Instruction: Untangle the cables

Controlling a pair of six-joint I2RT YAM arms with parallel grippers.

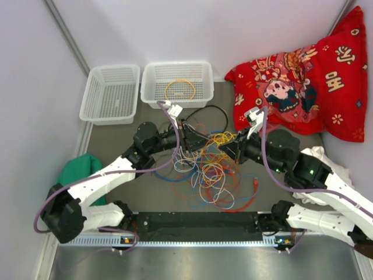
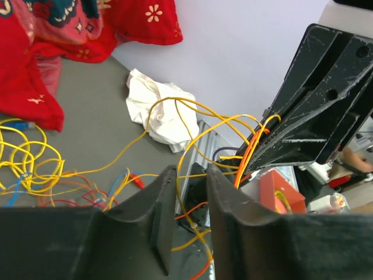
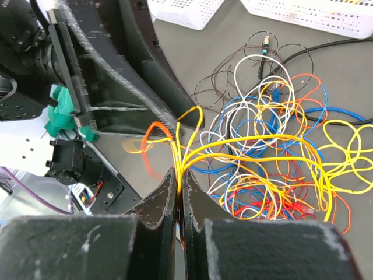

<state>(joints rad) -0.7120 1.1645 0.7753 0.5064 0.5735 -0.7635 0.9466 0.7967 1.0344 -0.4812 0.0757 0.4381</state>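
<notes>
Right wrist view puts it plainly: your right hand [image 3: 179,175] is clamped together on a bundle of yellow and orange strands. These are lifted off the heap and fan from the pads toward 3 o'clock, then drop back into the cables [image 3: 262,146]. Facing it, your left hand [image 2: 191,175] stands with a narrow gap between its fingers. A yellow strand crosses that gap, and it does not look pinched yet.

I judge the step in hand to be drawing one yellow cable clear. Treat the right hand as the anchor and close the left on a single yellow strand, leaving out the orange one beside it. Part the hands slowly, left toward 9 o'clock and right toward 3, lifting rather than dragging along the surface [image 1: 148,195]. Watch the heap as you go. If the blue and white loops rise with the strand, stop and ease back, since a hard pull would likely tighten a knot or haul everything along.

From the top, the heap lies mid-surface, just on the near side of both hands. Farther off, toward 11 and 12 o'clock, two white baskets sit side by side. No cable shows in the left basket [image 1: 111,121]. The right basket [image 1: 148,87] holds one yellow coil [image 1: 165,89] lying flat, probably where a freed cable belongs.
</notes>
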